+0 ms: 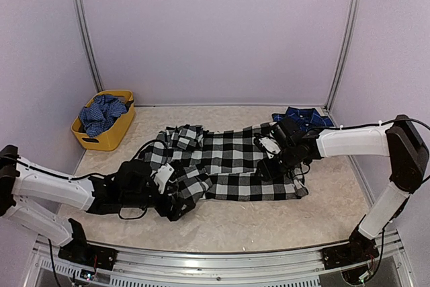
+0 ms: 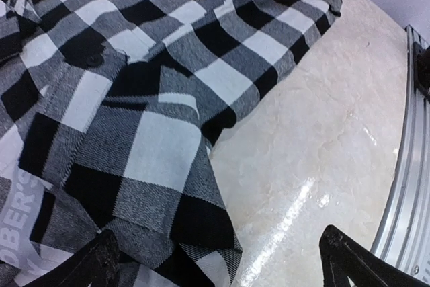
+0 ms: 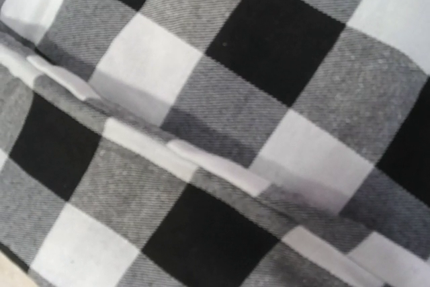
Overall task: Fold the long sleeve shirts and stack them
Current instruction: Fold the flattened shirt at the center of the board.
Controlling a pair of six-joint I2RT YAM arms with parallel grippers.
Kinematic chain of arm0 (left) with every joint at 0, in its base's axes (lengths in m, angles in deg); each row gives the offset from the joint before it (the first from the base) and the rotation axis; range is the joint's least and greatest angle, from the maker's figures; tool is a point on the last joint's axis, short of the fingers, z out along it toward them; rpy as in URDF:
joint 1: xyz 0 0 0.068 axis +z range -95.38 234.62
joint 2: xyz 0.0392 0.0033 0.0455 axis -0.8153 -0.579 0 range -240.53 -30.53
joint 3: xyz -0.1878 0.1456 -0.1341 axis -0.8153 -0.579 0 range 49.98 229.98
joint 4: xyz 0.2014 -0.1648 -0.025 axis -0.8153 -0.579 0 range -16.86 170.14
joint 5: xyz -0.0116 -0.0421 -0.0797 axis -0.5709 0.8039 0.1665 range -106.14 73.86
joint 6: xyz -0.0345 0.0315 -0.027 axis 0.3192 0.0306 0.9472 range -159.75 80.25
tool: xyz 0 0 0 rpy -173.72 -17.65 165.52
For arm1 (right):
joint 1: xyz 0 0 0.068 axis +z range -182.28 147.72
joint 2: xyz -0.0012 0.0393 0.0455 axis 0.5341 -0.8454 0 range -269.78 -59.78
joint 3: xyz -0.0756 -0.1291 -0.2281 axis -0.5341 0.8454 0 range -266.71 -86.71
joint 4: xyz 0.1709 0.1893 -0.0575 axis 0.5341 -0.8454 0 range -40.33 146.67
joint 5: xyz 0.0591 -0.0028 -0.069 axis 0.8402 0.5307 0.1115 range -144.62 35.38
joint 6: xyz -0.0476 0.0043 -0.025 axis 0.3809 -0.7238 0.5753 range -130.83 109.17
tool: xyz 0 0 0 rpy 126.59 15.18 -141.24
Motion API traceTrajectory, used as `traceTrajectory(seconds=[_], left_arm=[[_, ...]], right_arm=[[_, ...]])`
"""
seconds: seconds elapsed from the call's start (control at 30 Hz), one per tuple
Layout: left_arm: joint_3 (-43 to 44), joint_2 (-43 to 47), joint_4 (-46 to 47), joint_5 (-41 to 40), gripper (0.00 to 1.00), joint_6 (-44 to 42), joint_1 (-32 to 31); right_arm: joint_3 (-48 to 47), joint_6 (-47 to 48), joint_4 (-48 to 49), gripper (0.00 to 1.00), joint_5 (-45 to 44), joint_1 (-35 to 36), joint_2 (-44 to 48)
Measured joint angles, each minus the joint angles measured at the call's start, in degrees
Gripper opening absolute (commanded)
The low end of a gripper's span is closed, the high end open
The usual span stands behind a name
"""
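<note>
The black-and-white check shirt [image 1: 228, 162] lies spread across the middle of the table, bunched at its left end. My left gripper [image 1: 176, 201] sits low at the shirt's near-left corner. In the left wrist view it [image 2: 225, 267] is open wide, with the shirt's hem [image 2: 168, 186] lying between the fingers [image 2: 94, 263]; a band with white lettering [image 2: 20, 216] shows at the left. My right gripper [image 1: 270, 164] rests on the shirt's right part. The right wrist view is filled with check cloth [image 3: 215, 126] and its fingers are hidden. A navy plaid shirt [image 1: 304, 117] lies at the back right.
A yellow basket [image 1: 114, 136] holding blue plaid cloth [image 1: 101, 113] stands at the back left. The bare marble table [image 1: 269, 223] runs in front of the shirt. A metal rail [image 2: 406, 166] marks the near edge. Walls close in on three sides.
</note>
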Motion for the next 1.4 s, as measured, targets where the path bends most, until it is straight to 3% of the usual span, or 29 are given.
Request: traceTrajectory(seconds=[0.17, 0.37, 0.63, 0.9, 1.17, 1.4], left_arm=[[0.2, 4.2, 0.5, 3.0, 0.95, 3.2, 9.2], [4.6, -0.6, -1.4, 7.1, 0.83, 7.9, 17.6], [10.8, -10.8, -3.2, 10.0, 0.70, 10.5, 21.6], [13.9, -16.2, -4.6, 13.3, 0.45, 10.6, 23.4], [14.5, -18.6, -4.6, 16.8, 0.30, 10.8, 23.4], [14.5, -18.8, -4.2, 19.1, 0.09, 11.0, 23.4]], right_arm=[[0.0, -0.3, 0.0, 0.48, 0.0, 0.3, 0.0], [0.1, -0.5, 0.1, 0.48, 0.2, 0.5, 0.0], [0.4, -0.5, 0.3, 0.48, 0.5, 0.5, 0.0], [1.3, -0.7, 0.3, 0.48, 0.7, 0.5, 0.0], [1.3, -0.8, 0.3, 0.48, 0.7, 0.6, 0.0], [1.3, -0.7, 0.3, 0.48, 0.9, 0.8, -0.7]])
